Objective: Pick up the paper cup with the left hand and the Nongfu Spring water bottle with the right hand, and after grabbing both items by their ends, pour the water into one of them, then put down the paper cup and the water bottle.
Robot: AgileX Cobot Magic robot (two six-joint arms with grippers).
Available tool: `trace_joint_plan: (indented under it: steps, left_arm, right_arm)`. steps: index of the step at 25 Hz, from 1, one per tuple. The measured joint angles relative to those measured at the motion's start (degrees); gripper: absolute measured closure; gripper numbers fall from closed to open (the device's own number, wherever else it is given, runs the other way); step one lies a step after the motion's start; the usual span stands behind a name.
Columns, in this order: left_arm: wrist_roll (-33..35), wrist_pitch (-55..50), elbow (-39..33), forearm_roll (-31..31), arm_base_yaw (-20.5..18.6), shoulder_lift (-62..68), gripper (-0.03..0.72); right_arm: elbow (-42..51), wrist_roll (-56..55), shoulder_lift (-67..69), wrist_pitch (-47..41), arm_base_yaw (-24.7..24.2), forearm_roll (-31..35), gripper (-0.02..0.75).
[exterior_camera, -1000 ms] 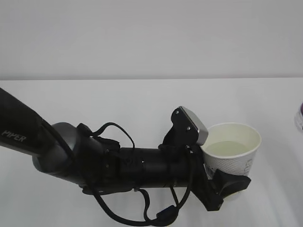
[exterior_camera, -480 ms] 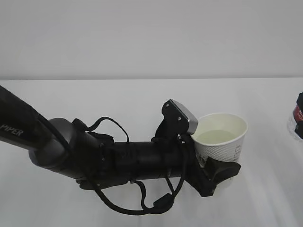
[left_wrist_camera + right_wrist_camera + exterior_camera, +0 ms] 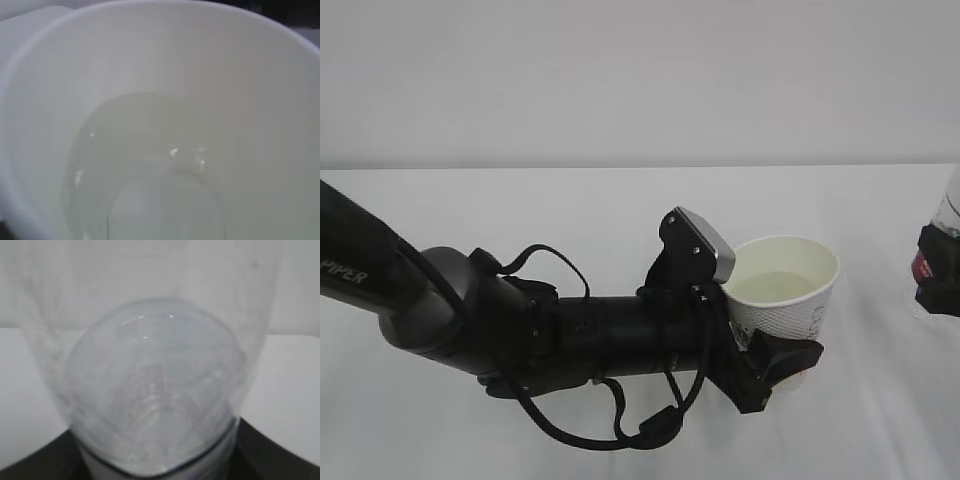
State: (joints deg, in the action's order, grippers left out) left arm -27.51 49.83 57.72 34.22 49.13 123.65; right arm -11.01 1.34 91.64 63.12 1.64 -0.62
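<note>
The left hand [image 3: 775, 360] has its fingers spread wide and clamped round the lower part of the paper cup [image 3: 785, 295], right of centre, upright, water [image 3: 775, 287] inside. At the right edge, the right hand [image 3: 942, 275] grips the Nongfu Spring water bottle [image 3: 948, 215]. Pouring looks finished; next, lower both level and release.

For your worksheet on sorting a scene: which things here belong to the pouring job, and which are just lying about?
Belongs to the job:
- paper cup, held by the left end effector
- water in the cup
- Nongfu Spring water bottle, held by the right end effector

Just lying about:
- nothing loose; only the white table
</note>
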Motion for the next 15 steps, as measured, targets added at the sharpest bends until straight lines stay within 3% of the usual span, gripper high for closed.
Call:
trace_joint_plan:
  steps: [15]
  left_arm:
    - [0.22,0.00,0.00,0.00,-0.09,0.00,0.145]
  right_arm:
    - [-1.91,-0.21,4.81,0.34,0.00,-0.38,0.337]
